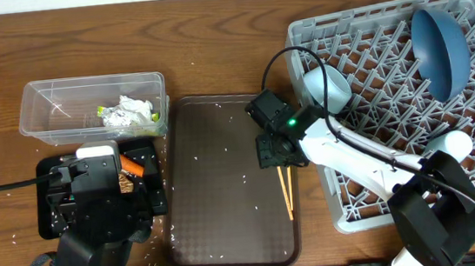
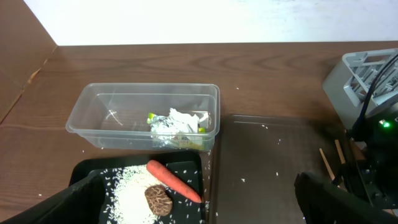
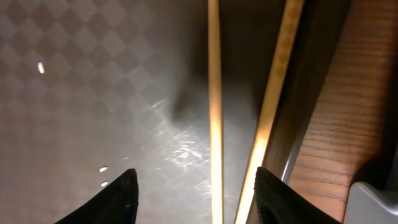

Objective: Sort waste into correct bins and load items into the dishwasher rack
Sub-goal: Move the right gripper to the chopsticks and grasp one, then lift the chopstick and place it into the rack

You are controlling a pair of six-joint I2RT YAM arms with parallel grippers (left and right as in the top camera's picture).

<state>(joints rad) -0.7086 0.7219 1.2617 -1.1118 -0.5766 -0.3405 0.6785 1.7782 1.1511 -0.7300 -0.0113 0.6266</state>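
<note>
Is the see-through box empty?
Not empty. The clear box holds crumpled white tissue and a yellow-green wrapper at its right end.

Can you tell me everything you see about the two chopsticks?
The two chopsticks are thin, pale sticks that look wooden. They lie flat, nearly side by side, at the right edge of the brown tray, running lengthwise along it. One rests on the tray's patterned floor, and the other seems to lie against its raised rim. The right gripper hangs open just above them, with a finger on either side. Neither finger clearly touches them.
</note>
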